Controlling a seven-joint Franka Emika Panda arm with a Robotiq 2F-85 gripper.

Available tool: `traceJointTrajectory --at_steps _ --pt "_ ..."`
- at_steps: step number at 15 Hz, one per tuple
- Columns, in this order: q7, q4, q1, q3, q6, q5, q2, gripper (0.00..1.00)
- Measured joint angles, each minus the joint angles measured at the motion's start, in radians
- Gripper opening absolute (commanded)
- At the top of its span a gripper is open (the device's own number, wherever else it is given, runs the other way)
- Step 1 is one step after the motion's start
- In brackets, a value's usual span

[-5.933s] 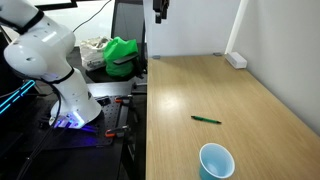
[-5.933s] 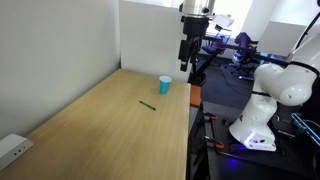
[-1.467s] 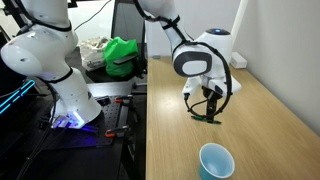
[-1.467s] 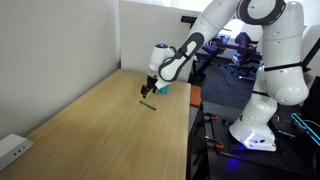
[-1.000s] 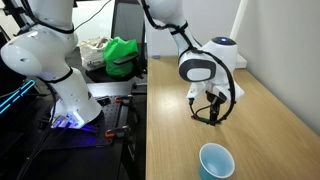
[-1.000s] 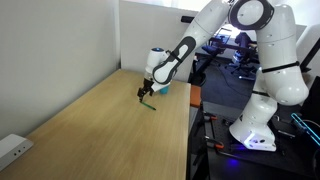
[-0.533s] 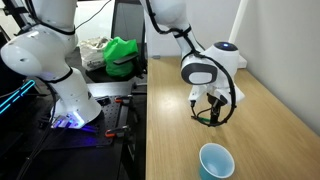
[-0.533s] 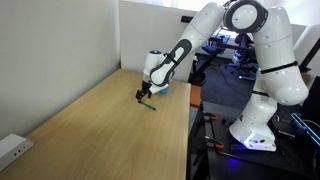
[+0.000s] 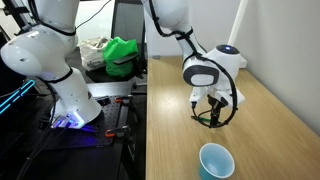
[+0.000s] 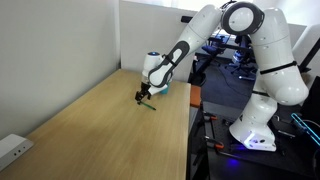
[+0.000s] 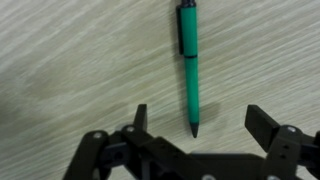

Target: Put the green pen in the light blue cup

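2 opposing exteriors, 1 close overhead

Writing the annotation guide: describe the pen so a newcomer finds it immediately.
On the long wooden table, look under the open gripper, apart from the light blue cup. The green pen lies flat between its fingers, the only slim green thing there, dark at one end.

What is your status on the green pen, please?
Tool open, straddling green pen tip. Pen flat on table, ungripped. Light blue cup upright, nothing seen between.
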Motion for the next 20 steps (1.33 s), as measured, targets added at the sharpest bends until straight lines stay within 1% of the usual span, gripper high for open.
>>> traceJointTrajectory --at_steps 1,3,5,6,8,9,10,11,12,15,17,18,20 --pt "0.000 0.006 0.000 0.000 -0.009 0.000 0.003 1.00" --pt "0.000 0.015 0.000 0.000 -0.024 0.000 0.009 0.89" --pt "0.000 0.024 0.000 0.000 -0.039 0.000 0.014 0.81" --pt "0.000 0.030 0.000 0.000 -0.047 0.000 0.016 0.73" --pt "0.000 0.037 0.000 0.000 -0.056 0.000 0.019 0.75" --pt "0.000 0.039 0.000 0.000 -0.059 0.000 0.020 0.67" --pt "0.000 0.041 0.000 0.000 -0.059 0.000 0.021 0.68" --pt "0.000 0.043 0.000 0.000 -0.060 0.000 0.022 0.60" --pt "0.000 0.045 0.000 0.000 -0.060 0.000 0.024 0.58" --pt "0.000 0.053 0.000 0.000 -0.060 0.000 0.028 0.34" --pt "0.000 0.058 0.000 0.000 -0.060 0.000 0.030 0.31" --pt "0.000 0.060 0.000 0.000 -0.061 0.001 0.031 0.34" --pt "0.000 0.062 0.000 0.000 -0.061 0.001 0.032 0.31"
